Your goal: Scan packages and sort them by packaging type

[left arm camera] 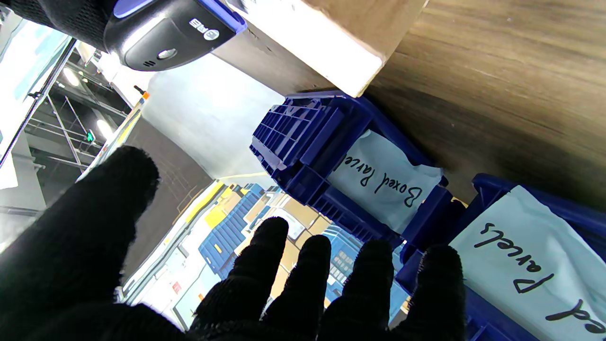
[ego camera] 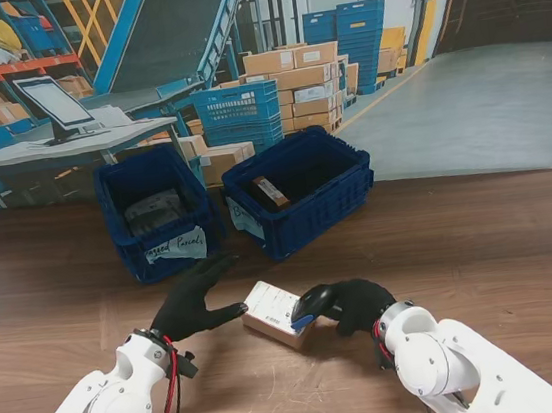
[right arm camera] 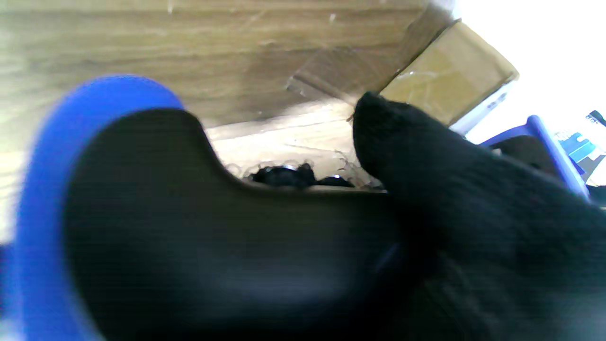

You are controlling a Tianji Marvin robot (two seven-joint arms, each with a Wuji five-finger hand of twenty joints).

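Observation:
A small cardboard box with a white label [ego camera: 275, 313] [left arm camera: 331, 33] [right arm camera: 450, 76] lies on the brown table between my hands. My right hand [ego camera: 357, 304] is shut on a black and blue barcode scanner [ego camera: 310, 306] [left arm camera: 165, 31] [right arm camera: 199, 227], whose head hangs over the box's right end. My left hand [ego camera: 195, 299] [left arm camera: 227, 284] is open, fingers spread, just left of the box with its thumb reaching toward it. Two blue bins stand beyond: the left bin [ego camera: 156, 211] [left arm camera: 535, 265] holds grey bagged parcels, the right bin [ego camera: 299, 189] [left arm camera: 331, 156], labelled Boxed Parcels, holds a brown box.
The wooden table [ego camera: 483, 252] stretches wide to the right. Behind the bins are a grey desk with a tablet [ego camera: 54, 105], stacked cardboard cartons [ego camera: 307, 87], blue crates [ego camera: 240, 115] and a conveyor ramp.

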